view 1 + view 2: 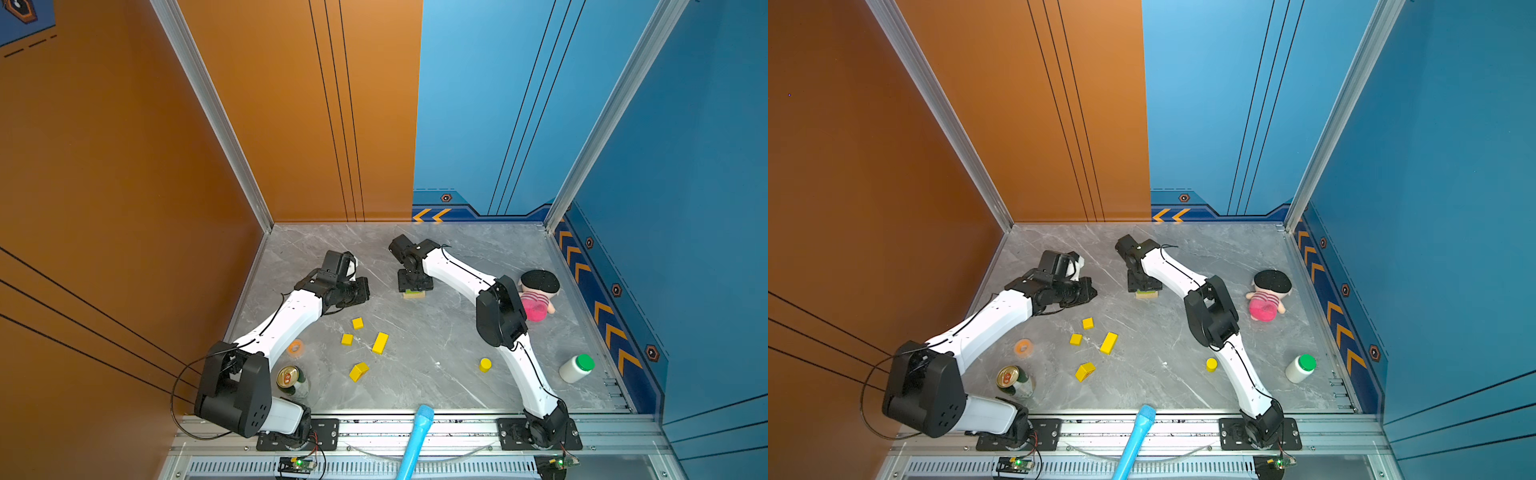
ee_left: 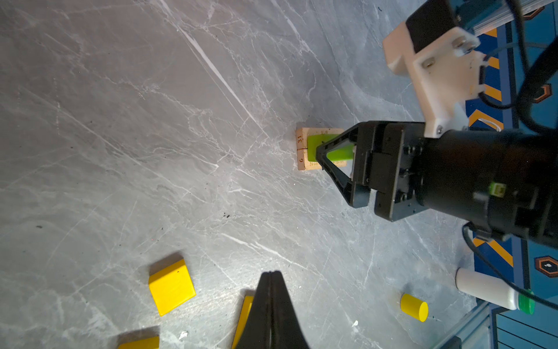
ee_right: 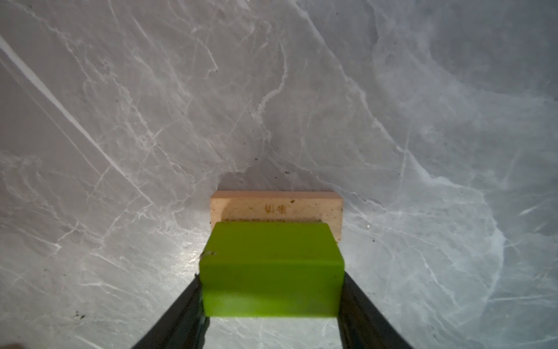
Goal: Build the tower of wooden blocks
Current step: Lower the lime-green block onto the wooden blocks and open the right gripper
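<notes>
Seen from above, a grey marbled surface point(image 1: 415, 386) sits inside orange and blue walls, with two white-and-black robot arms on it. The right arm point(image 1: 457, 272) reaches to the far middle, and its jaws are opening at the two ends of a green bar point(image 3: 271, 269). The bar lies on top of two tan planks point(image 2: 302, 151), which lie flat side by side and touching. Together these make the tower point(image 1: 413, 293) so far.

The left arm point(image 1: 286, 320) hangs near it, to the left, with its jaws pressed shut and empty. Nearer the front, loose yellow blocks lie apart:
- one cube point(image 1: 358, 323)
- a second cube point(image 1: 347, 339)
- a yellow bar point(image 1: 380, 343)
- a roof-shaped piece point(image 1: 358, 371)
- a cylinder point(image 1: 485, 365), well to the right

A drink can point(image 1: 287, 377) stands by the left arm's base. A white bottle point(image 1: 575, 368) with a green cap is near the right edge. A plush doll point(image 1: 538, 295) lies behind the right arm.
</notes>
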Available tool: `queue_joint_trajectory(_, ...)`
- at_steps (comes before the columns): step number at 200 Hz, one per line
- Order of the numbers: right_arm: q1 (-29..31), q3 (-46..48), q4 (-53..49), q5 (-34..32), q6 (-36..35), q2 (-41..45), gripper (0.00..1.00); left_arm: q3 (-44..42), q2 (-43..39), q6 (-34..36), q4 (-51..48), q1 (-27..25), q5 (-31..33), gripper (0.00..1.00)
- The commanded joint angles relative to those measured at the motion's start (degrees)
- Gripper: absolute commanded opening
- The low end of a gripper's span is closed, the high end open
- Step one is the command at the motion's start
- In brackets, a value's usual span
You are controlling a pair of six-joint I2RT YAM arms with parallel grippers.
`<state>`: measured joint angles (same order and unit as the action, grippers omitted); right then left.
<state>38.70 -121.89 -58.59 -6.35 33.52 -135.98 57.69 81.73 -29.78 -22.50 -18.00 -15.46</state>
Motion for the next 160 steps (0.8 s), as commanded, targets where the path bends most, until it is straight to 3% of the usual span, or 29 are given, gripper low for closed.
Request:
queue_joint_trajectory(1,0.4,-1.1,-2.6,-1.8,1.1,-1.7,0.67,-0.7,-1.1,0.9,-0.2,0.6,-0.6,0.06)
queue_joint_trajectory(160,0.2,-0.7,-2.7,-1.9,1.3,-2.0,0.73,-0.8,-1.1,0.9,-0.2,0.7,-0.7,0.06)
